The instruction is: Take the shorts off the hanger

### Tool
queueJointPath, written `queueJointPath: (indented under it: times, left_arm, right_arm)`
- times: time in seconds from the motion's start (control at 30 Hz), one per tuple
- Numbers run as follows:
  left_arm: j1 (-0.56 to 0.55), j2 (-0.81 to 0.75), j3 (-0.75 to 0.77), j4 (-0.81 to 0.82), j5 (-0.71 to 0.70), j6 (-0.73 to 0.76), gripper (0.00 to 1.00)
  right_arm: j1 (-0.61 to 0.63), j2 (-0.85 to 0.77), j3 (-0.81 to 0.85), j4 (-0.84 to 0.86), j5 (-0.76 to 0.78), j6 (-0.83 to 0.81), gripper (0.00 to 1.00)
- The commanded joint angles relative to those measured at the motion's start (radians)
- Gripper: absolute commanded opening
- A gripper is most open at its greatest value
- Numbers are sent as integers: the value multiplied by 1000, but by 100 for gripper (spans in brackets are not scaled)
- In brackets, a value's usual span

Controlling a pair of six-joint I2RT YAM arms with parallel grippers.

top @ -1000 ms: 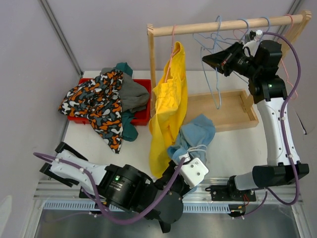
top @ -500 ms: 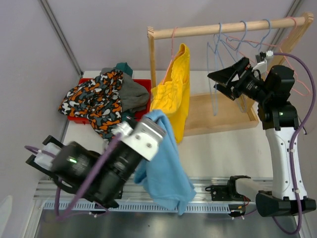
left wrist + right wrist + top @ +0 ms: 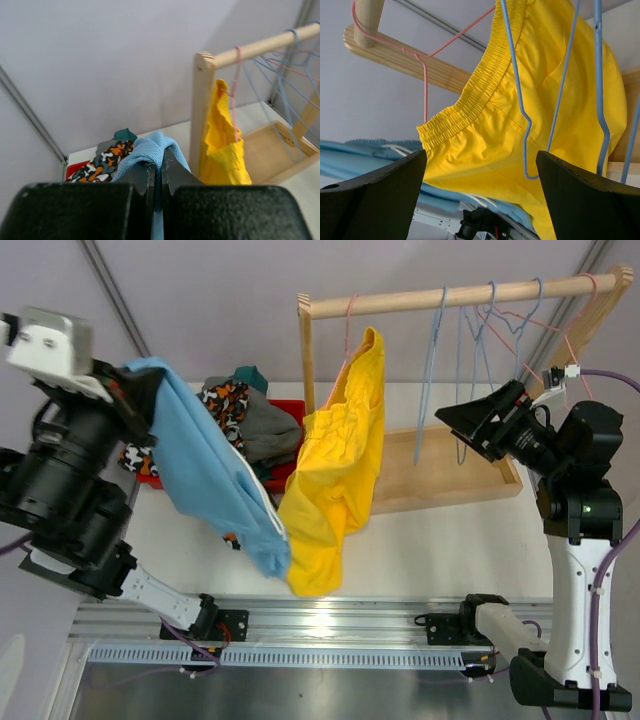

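My left end effector (image 3: 157, 167), upper left in the top view, is clenched on the blue shorts (image 3: 215, 475), which hang clear of the rack (image 3: 460, 292). The right end effector (image 3: 481, 155) is released, near the bare hangers (image 3: 470, 350).

Risk: the blue hem appears to brush the yellow shorts (image 3: 335, 470) on the pink hanger (image 3: 349, 315). Dragging could snag them or rock the rack.

The surface (image 3: 440, 540) is white and the walls are plain grey.

Yellow shorts (image 3: 335, 470), light-blue shorts (image 3: 212, 478)
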Motion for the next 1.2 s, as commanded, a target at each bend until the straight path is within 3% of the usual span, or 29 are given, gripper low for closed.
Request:
queueJointPath:
  times: [0.0,0.17,0.3,0.43,0.5,0.53,0.77,0.9,0.93,0.97,1.07,1.1,1.13,1.17]
  left_arm:
    - [50,-35,76,-156,95,-64,0]
    - [62,-90,8,-249,133,-41,0]
    - [62,-165,-45,-572,159,-208,0]
    - [62,-239,-115,-711,181,-338,0]
    - [62,-259,-134,-941,211,-441,0]
    - [62,-268,-143,-976,227,-497,0]
    - [82,-295,-230,-1110,233,-521,0]
    - [163,-326,-285,-1247,274,-582,1]
    - [178,-323,-287,-1315,297,-684,1]
    - [241,-314,-290,-1432,382,-741,1]
    - [382,-283,-351,-1574,509,-872,0]
    - [469,-268,-365,-1563,559,-892,0]
    - [485,-283,-497,-1497,560,-837,0]
    - [505,-297,-520,-1399,558,-819,0]
  right_arm:
    - [-9,-30,-19,1,-21,-28,99]
    - [-9,-50,-74,45,-49,-21,99]
    - [-9,-59,-114,77,-67,-11,99]
    - [-9,-66,-148,108,-78,1,99]
    - [-9,-66,-158,113,-81,1,99]
    - [-9,-64,-163,114,-83,1,99]
    - [-9,-64,-158,99,-92,-31,99]
    - [-9,-59,-160,91,-101,-39,99]
    - [-9,-59,-160,93,-109,-39,99]
    - [-9,-56,-158,93,-109,-40,99]
    - [-9,-58,-158,91,-112,-41,99]
    - [-9,-58,-158,88,-112,-44,99]
    - [-9,-58,-158,83,-113,-48,99]
    - [-9,-58,-155,79,-110,-54,99]
